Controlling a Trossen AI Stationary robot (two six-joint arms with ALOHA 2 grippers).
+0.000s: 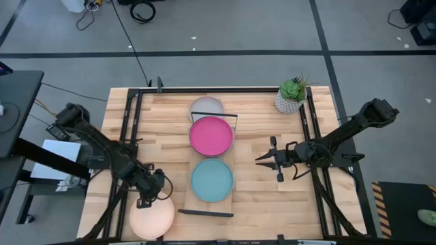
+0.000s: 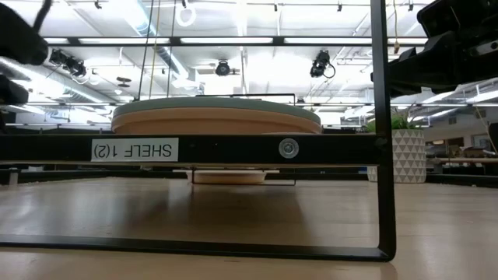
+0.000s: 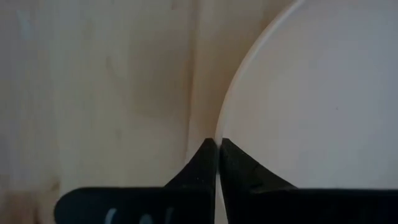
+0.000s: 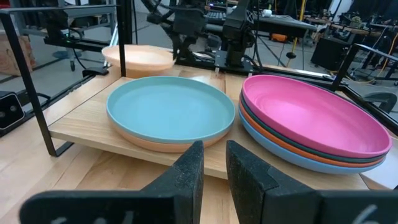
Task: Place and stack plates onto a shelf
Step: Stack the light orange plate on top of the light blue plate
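Shelf [image 1: 235,160]: a long light-wood board down the middle of the table [image 1: 170,109], black bars at its ends.

On the shelf, far to near:
- magenta plate [image 1: 211,135] tops a stack; orange, dark and blue rims show beneath it in the right wrist view
- light teal plate [image 1: 212,180] lies on a tan one, just beside the magenta stack

A greyish plate [image 1: 206,106] lies off the shelf, on the table just beyond its far end.

Peach plate [image 1: 152,219] lies off the shelf at the table's near left corner.

Left gripper [image 1: 143,202] sits at the peach plate's rim, fingers pressed together with the edge between them. Right gripper [image 1: 261,160] hovers right of the shelf, pointing at it, fingers slightly apart, holding nothing.

Potted plant [image 1: 291,94] stands at far right.
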